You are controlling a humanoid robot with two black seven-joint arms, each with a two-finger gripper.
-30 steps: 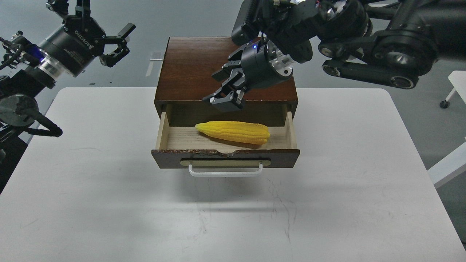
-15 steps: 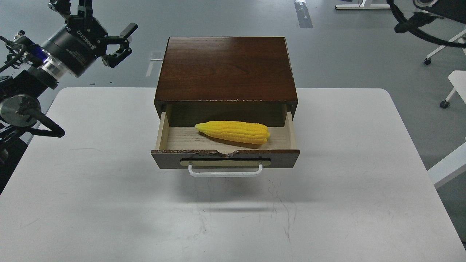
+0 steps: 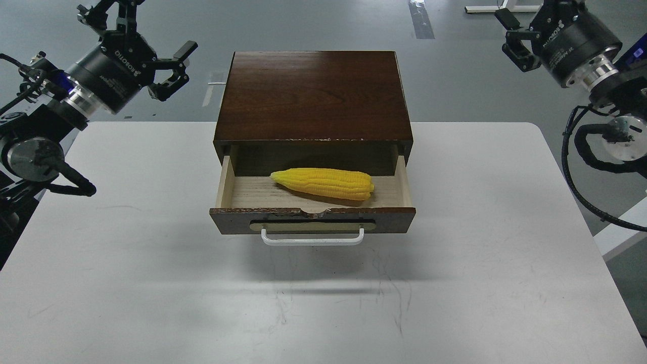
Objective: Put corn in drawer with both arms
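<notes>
Right arm has pulled off the box; right gripper (image 3: 515, 35) now up far right, fingers look spread, empty. Left gripper (image 3: 146, 45) fingers open, empty. Corn (image 3: 323, 183) lies in the open drawer (image 3: 313, 220), well clear of both. Only closing remains.

This looks like a robotics lab or test room. A plain white worktop (image 3: 151, 283), scuffed and marked, stands on a smooth grey floor (image 3: 455, 76) with a strip of tape (image 3: 420, 20) running along it. White legs on castors (image 3: 498, 8), likely from desks or chairs, show at the far edge, and another white furniture piece (image 3: 624, 230) sits at the right.
</notes>
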